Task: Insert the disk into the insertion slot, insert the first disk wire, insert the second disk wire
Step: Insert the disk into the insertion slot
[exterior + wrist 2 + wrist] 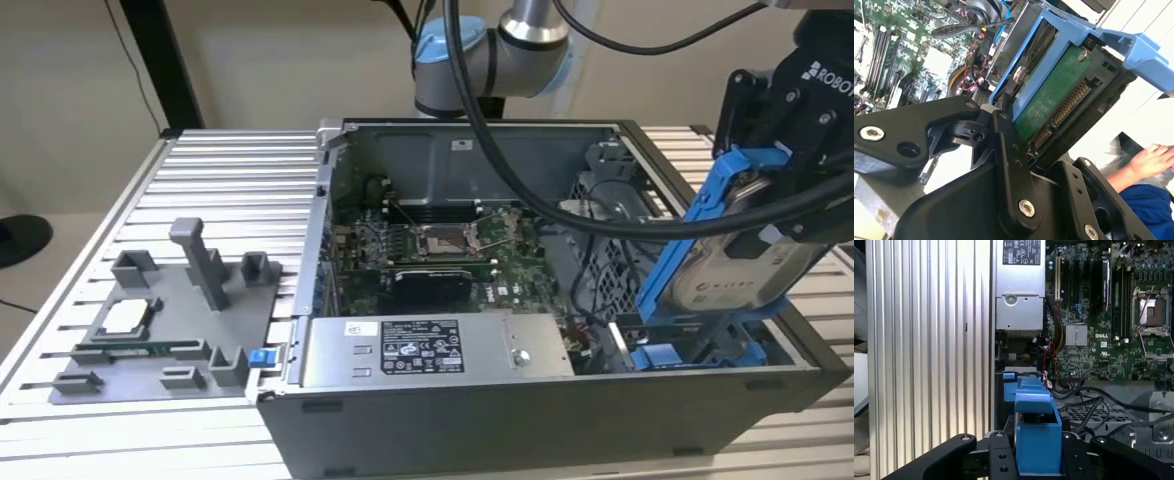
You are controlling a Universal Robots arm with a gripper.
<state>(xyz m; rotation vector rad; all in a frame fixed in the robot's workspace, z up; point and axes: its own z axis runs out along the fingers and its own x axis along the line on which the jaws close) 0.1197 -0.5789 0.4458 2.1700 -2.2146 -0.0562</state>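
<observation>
While gripper (785, 195) pinches disk (731, 275), held tilted above slot (707, 340), recommend: square it w/ blue rails (657, 357), lower slowly, keep clear of black cables (607, 222) nr bay.

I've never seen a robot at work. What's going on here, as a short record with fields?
Setting: open computer case on a slatted metal table
Gripper: gripper shut on the disk
Disk pose: steeply tilted, lower end down by the insertion slot, not lying flat in it
Disk connectors: bare, no wire plugged in
Nearby: power supply box; grey fixture on the exterior view's left; a person's hand in the second wrist view
</observation>
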